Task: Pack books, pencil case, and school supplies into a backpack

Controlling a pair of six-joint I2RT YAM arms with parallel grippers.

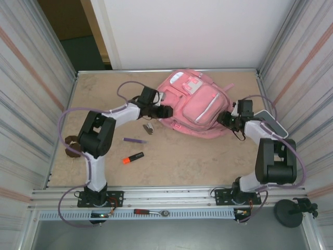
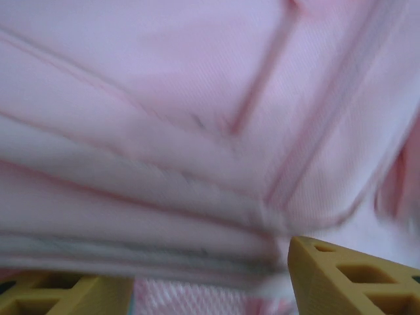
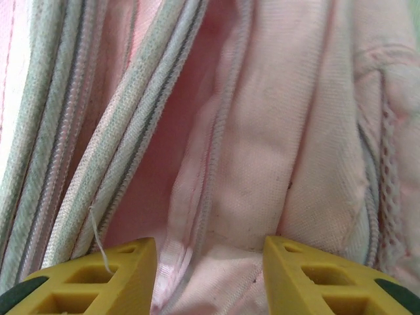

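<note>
The pink backpack (image 1: pixel 195 104) lies flat at the back middle of the table. My left gripper (image 1: pixel 165 111) presses into its left edge; in the left wrist view its jaws stand wide apart, open, around blurred layered seams of the backpack (image 2: pixel 197 98). My right gripper (image 1: pixel 227 119) is at the backpack's right side, part open over a fold of pink fabric (image 3: pixel 216 216) beside a zip opening, with both yellow fingers (image 3: pixel 308 275) against the cloth. The orange-and-black marker (image 1: pixel 133 157), a purple pen (image 1: pixel 134 140) and a small white piece (image 1: pixel 148 128) lie on the table left of centre. Books and pencil case are out of view.
A grey-white rectangular box (image 1: pixel 271 123) lies by the right wall behind my right arm. A brown object (image 1: pixel 70 148) sits at the left edge. A red-handled tool (image 1: pixel 148 212) rests on the front rail. Corrugated walls close in both sides.
</note>
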